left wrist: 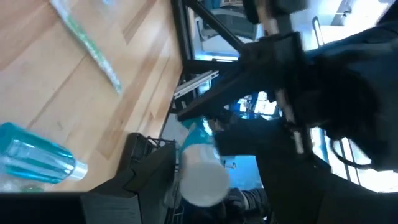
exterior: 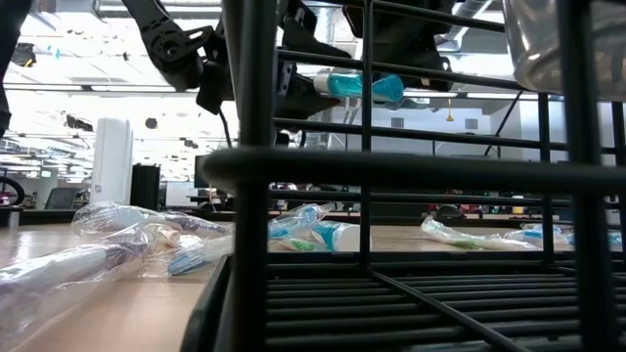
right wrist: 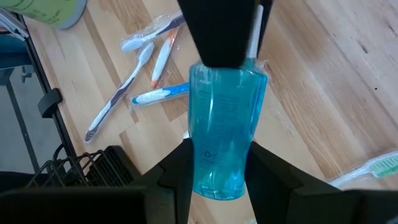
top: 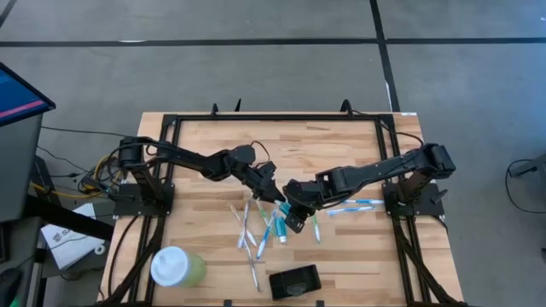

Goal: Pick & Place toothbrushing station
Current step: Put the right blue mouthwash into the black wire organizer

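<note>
A teal tube [right wrist: 224, 130] with a white cap [left wrist: 202, 177] is held in the air by my right gripper over the table's middle [top: 284, 207]. My right gripper [right wrist: 219, 177] is shut on its bottom end. My left gripper [top: 271, 186] is closing on its cap end and shows as a dark block in the right wrist view [right wrist: 217, 31]. Several wrapped toothbrushes [top: 256, 226] lie flat on the wood under and beside the grippers. The black holder [top: 294, 281] stands near the table's front edge. Another teal tube [left wrist: 31, 162] lies on the table. My left gripper is closing on the tube's cap end [left wrist: 199, 168], coming from the table's left. The tube lies about level, clear of the table [exterior: 362, 86]. My right gripper pinches the tube's bottom end [right wrist: 217, 168] between its two fingers, one on each side. The fingers lie along the tube, coming from the table's right. The tube is clear of the table.
A pale green cup with a white lid [top: 175, 267] stands at the front left. More wrapped toothbrushes [top: 354, 205] lie toward the right. The black frame rails [top: 281, 117] run round the table. The far half of the wood is bare.
</note>
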`<state>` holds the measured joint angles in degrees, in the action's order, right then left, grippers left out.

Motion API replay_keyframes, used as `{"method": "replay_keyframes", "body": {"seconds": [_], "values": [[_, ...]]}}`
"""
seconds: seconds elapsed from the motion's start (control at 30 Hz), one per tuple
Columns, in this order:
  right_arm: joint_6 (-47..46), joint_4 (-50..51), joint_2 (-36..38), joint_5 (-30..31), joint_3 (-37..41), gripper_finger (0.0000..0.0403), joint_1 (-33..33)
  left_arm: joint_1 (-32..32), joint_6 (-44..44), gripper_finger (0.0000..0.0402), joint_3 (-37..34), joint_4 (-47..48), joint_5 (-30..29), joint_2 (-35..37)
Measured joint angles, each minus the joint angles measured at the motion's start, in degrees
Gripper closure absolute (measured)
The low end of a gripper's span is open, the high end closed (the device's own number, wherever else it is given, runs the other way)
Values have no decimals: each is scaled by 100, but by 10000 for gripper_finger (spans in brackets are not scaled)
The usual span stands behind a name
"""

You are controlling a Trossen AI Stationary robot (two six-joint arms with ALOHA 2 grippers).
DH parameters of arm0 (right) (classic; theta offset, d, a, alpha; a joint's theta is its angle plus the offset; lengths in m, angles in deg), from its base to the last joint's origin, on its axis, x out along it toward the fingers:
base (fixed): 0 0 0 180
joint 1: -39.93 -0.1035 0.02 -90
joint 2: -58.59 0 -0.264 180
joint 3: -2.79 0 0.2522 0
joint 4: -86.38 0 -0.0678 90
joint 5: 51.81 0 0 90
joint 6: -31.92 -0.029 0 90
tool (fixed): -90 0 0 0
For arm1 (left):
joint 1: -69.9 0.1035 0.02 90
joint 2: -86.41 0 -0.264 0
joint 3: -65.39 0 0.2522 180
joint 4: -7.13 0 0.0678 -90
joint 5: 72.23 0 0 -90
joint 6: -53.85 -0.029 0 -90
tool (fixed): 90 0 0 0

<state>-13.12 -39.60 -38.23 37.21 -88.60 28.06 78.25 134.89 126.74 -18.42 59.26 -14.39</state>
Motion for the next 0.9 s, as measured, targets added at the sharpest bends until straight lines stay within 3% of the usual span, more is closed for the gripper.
{"method": "replay_keyframes", "body": {"seconds": [0.57, 0.9], "values": [[0, 27, 1, 17, 0, 286, -1, -63, 0, 202, 0, -11, -5, -94], [7, 75, 1, 17, 0, 286, -1, -62, -10, 247, 0, -15, -36, -95]]}}
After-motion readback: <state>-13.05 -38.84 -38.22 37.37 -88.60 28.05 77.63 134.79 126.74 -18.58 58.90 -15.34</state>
